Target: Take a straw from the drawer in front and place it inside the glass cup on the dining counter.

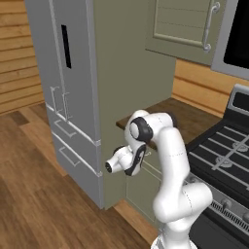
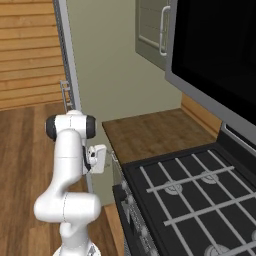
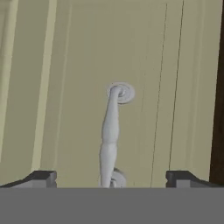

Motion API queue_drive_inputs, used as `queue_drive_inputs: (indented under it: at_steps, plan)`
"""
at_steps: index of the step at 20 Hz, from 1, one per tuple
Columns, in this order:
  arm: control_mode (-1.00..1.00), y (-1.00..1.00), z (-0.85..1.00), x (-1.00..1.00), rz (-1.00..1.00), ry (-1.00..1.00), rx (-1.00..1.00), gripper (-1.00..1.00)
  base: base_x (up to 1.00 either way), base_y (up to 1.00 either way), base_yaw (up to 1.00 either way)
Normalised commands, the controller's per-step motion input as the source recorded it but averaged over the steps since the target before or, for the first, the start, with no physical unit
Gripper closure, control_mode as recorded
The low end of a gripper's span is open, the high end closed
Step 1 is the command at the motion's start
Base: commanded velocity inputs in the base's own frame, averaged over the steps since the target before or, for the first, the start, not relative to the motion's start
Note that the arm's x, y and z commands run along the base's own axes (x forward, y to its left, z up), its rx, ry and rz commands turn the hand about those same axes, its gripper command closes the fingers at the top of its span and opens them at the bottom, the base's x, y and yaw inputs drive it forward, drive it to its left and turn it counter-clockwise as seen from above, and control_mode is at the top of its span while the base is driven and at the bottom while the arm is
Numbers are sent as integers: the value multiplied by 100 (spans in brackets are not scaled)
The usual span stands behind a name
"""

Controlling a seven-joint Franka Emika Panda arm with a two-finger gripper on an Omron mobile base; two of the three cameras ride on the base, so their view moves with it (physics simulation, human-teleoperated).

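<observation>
Sage-green panelling of the drawer [image 3: 144, 87] fills the hand view, its silver handle [image 3: 110, 135] running down the centre of the frame. The gripper [image 3: 111, 177] has its fingers spread wide, holding nothing, straddling the handle's lower end. Best to ease forward, centred, then close squarely before pulling straight back.

Glossy white rounded arm [image 1: 170, 160] segments, dark joint rings, two small dark-tipped tool [image 3: 111, 178] fingers
</observation>
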Motion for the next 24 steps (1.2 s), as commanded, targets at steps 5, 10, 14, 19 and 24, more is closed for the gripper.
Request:
queue_drive_inputs:
  at_steps: [5,10,14,19,24]
  plan:
    - [-100,0,-44,38,0,1,-3,-100,0,0,0]
    - [-100,0,-24,41,0,0,-1,-100,0,0,0]
    - [-100,-1,0,20,0,-1,0,-100,0,0,0]
    - [-100,-20,0,0,0,-7,0,-100,0,0,0]
    - [-100,-25,1,0,0,-8,0,-100,0,0,0]
